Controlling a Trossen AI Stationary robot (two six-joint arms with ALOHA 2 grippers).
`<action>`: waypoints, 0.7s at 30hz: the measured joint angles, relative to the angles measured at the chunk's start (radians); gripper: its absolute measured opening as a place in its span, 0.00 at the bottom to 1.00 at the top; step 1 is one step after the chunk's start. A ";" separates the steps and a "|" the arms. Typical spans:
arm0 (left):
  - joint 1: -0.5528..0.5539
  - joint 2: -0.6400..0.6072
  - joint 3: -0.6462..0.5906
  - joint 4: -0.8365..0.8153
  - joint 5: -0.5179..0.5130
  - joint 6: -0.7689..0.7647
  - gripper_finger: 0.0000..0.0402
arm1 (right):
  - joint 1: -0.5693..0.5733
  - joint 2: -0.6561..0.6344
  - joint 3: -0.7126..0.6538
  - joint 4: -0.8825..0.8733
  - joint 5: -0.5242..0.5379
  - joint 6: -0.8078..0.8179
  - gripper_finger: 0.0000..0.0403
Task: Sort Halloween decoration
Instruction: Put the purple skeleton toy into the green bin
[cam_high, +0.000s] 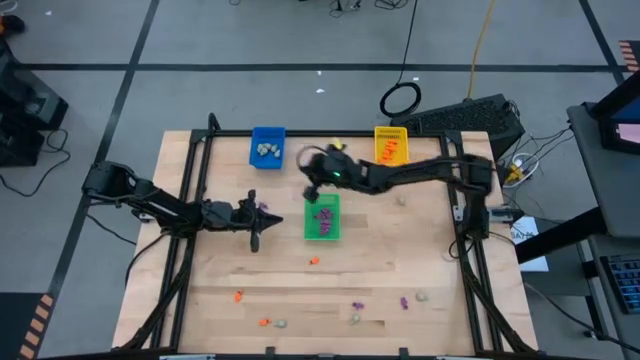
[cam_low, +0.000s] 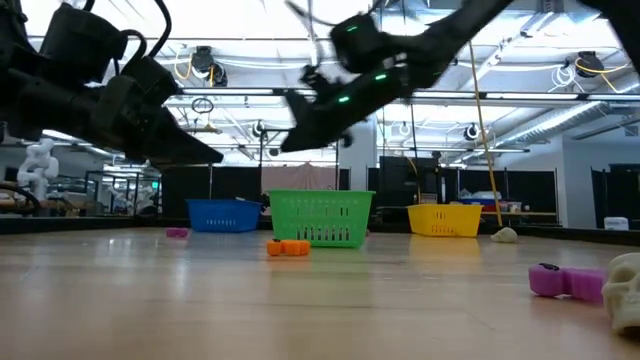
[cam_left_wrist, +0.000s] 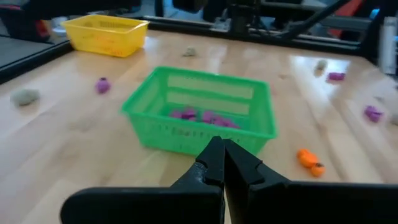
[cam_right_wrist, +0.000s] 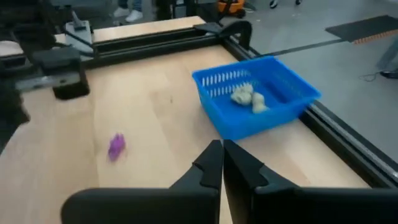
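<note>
The wooden desk (cam_high: 400, 260) carries everything, with two baskets lined along the side beyond the right pincer (cam_high: 308, 160) and a third nearer the middle. That pincer hangs in the air with its fingers pressed together and nothing between them, as its own wrist view shows. The blue tray (cam_high: 267, 146) sits just beside it and holds pale grey-white trinkets (cam_right_wrist: 247, 96); the green tray (cam_high: 322, 217) lies almost beneath it with purple trinkets (cam_left_wrist: 202, 116) inside; the yellow tray (cam_high: 391, 144) stands farther off along the blue tray's row, holding orange pieces.

The left pincer (cam_high: 254, 238) hovers just beside the green tray, also fully closed and empty (its fingertips meet in a point in its wrist view).

The Halloween decoration still loose is scattered: a purple trinket (cam_high: 263, 207) right next to the left pincer, an orange trinket (cam_high: 314, 261) a little past it, and more orange, purple and pale pieces spread near the desk's edge, well apart from both pincers.

These bits look like light, stiff moulded plastic, likely to skid or roll if nudged. I would judge the best hold is across the widest part of the body, fingers straddling the piece squarely so it cannot squirt out sideways.
</note>
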 joint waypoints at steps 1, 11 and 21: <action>0.000 0.000 0.008 -0.009 0.018 0.001 0.00 | 0.011 -0.040 -0.053 0.011 0.020 0.003 0.00; 0.000 -0.001 0.129 -0.199 0.137 0.045 0.00 | 0.158 -0.424 -0.473 0.010 0.104 0.029 0.00; -0.054 -0.001 0.375 -0.820 0.187 0.071 0.00 | 0.255 -0.640 -0.720 0.059 0.105 0.038 0.00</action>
